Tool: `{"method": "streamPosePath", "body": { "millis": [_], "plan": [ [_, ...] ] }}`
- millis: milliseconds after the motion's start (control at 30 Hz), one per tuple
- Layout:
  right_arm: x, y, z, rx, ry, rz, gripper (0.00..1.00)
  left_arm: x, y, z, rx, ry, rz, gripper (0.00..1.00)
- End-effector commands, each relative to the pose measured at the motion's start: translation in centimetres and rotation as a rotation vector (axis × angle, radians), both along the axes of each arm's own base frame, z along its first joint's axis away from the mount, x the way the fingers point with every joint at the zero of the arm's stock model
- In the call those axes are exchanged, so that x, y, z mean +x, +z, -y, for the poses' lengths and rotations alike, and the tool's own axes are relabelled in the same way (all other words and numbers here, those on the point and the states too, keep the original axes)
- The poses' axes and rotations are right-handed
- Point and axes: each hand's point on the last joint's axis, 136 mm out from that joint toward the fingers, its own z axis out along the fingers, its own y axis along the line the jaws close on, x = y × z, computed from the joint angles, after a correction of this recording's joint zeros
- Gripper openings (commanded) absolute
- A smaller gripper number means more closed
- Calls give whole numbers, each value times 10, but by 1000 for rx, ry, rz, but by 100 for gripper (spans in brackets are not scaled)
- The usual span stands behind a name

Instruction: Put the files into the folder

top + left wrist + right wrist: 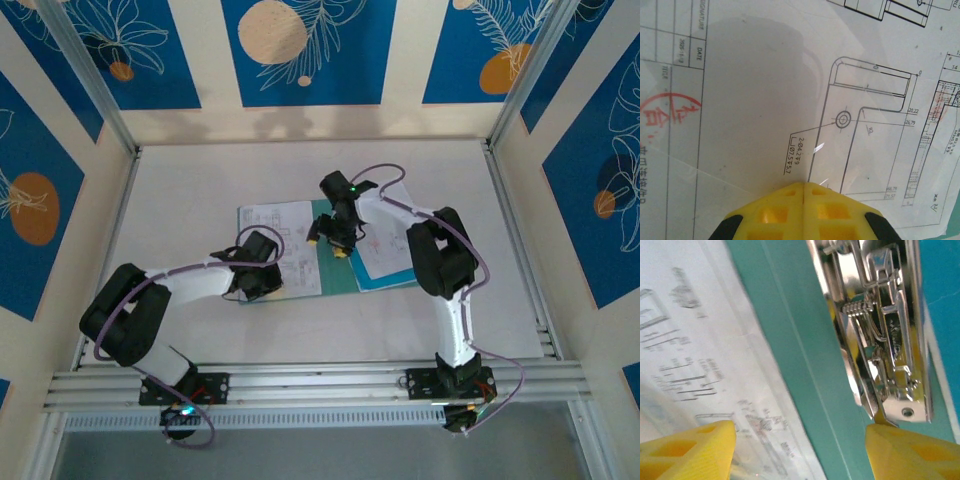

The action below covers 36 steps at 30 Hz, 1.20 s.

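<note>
Fingers together, left gripper (pixel 804 190) sits over the files (pixel 765 100); right gripper (pixel 800 445), spread apart, is by the clip (pixel 885 340) of the folder (pixel 790 330).

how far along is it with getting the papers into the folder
Done: the folder lies open, with a left sheet and a right sheet either side of its metal clip. In hand: the left gripper is shut, tips at the left sheet; the right gripper is open by the clip. Left, likely: securing the sheets and closing the cover.
</note>
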Motion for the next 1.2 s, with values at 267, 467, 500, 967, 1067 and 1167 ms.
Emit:
{"method": "streamPosePath", "body": {
  "millis": [267, 467, 500, 967, 1067, 1167],
  "plan": [
    [9, 32, 9, -20, -54, 131, 68, -41, -31, -45, 168, 35, -171, 0],
    [0, 37, 7, 20, -83, 183, 68, -40, -30, -45, 175, 28, -165, 0],
    [-1, 40, 6, 31, -84, 191, 67, -40, -30, -46, 180, 25, -166, 0],
    [-26, 43, 77, 44, -210, 182, 60, -21, 7, -43, 177, -26, -70, 11],
    [-27, 30, 102, 58, -241, 141, 54, -9, 33, -22, 137, -56, -7, 26],
    [-29, 15, 117, 45, -247, 84, 51, -4, 49, 9, 81, -99, 28, 28]
  ]
}}
